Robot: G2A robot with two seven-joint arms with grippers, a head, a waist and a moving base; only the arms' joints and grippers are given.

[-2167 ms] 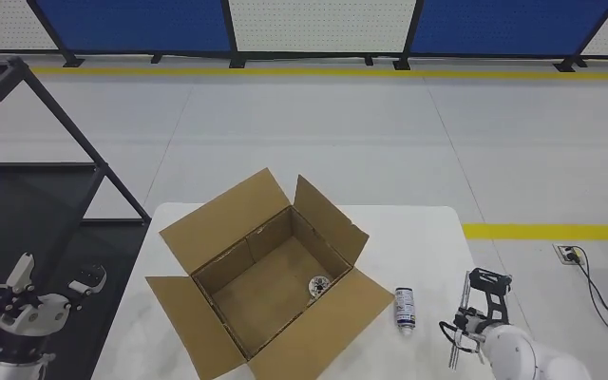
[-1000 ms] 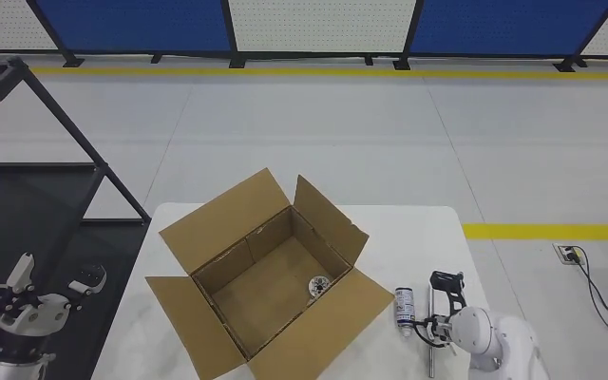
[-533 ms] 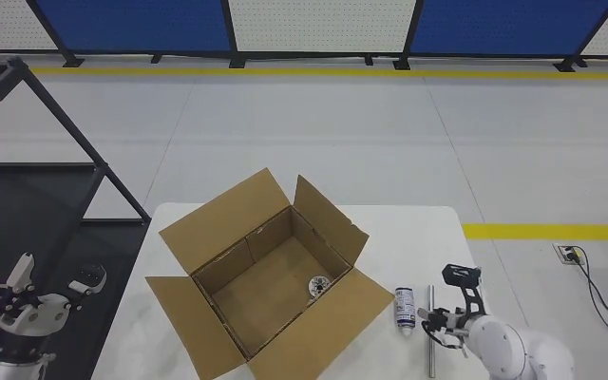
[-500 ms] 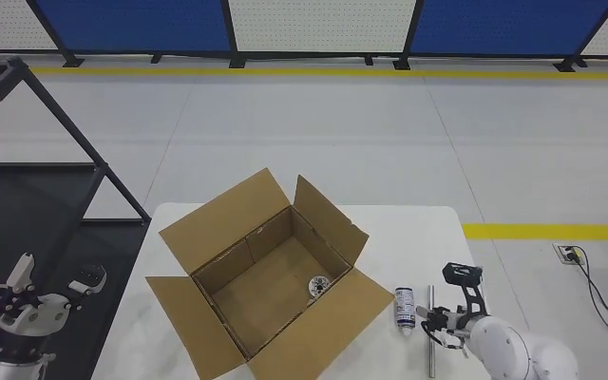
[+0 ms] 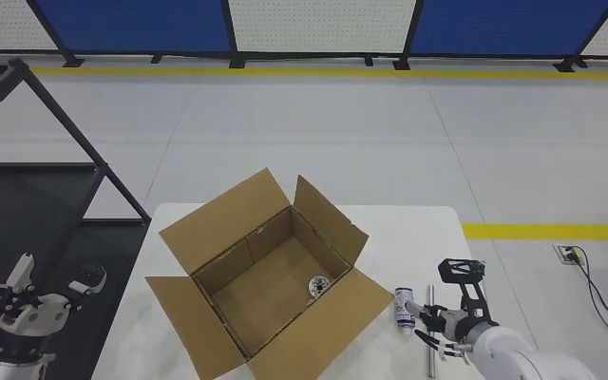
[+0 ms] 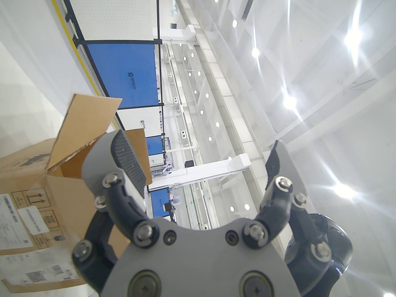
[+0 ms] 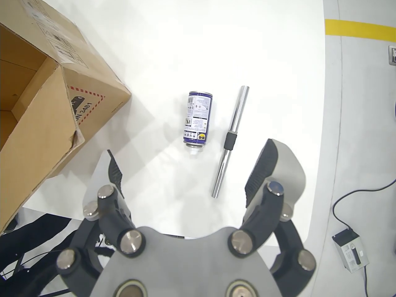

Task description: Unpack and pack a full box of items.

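R gripper jaws wide | can beside rod | box flap near

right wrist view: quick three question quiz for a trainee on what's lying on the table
1. True or false: the spray can stands upright on the table.
2. Which lies closer to the cardboard box: A the spray can, B the metal rod?
3. Fill in: the right hand above them is ____, holding nothing.
Key: 1 false, it lies on its side; 2 A; 3 open.
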